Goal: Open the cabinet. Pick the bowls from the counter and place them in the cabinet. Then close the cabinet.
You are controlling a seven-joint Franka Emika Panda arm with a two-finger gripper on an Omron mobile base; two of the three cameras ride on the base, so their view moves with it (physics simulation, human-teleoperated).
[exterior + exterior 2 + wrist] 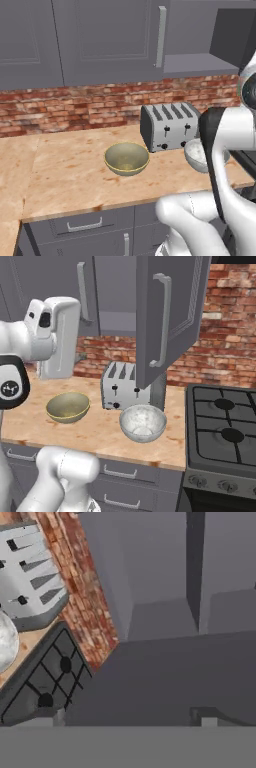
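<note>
Before the open cabinet, raised arm, tool spread wide.

- No words, brand names, numbers or signs can be read on anything here.
- The toaster has dark slots and small dark knobs on its front, with no lettering.
- Right of the toaster, the stove has round knobs along its front edge; any marks on them are too small to read.
</note>
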